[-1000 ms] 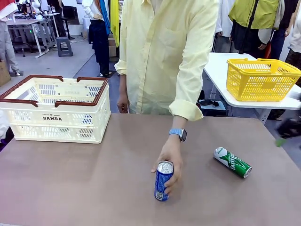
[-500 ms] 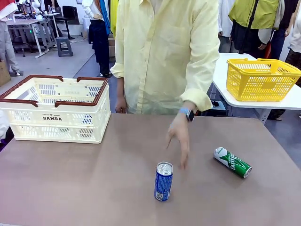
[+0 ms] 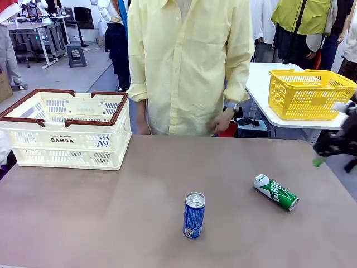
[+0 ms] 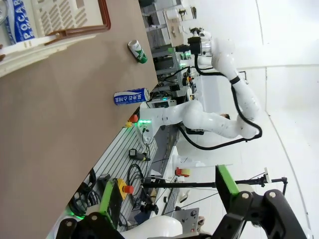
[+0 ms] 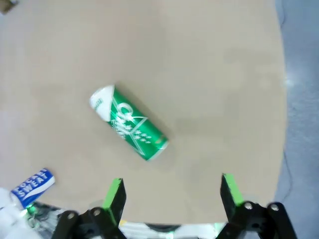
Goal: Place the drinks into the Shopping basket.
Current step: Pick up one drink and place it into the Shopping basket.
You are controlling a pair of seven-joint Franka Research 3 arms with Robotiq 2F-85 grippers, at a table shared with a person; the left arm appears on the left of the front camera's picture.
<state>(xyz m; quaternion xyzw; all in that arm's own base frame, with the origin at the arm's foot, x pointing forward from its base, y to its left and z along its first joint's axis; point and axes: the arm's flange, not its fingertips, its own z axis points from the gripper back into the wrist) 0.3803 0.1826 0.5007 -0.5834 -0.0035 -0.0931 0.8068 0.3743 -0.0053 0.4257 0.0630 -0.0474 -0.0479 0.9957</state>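
Blue can (image 3: 194, 215): upright in the middle of the tabletop (image 3: 111, 212); an easy pick for me
Green can (image 5: 128, 123): lying on its side; my right hand (image 5: 171, 185) faces it, fingers apart, empty
Left hand (image 4: 166, 191): fingers apart, empty
Shopping basket (image 3: 67, 131): far left; open top awaits both

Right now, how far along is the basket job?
Done: a blue can seems inside the cream slotted plastic basket. In hand: nothing; open right gripper points toward the lying green aluminium can. Left: that can and the upright blue aluminium can.
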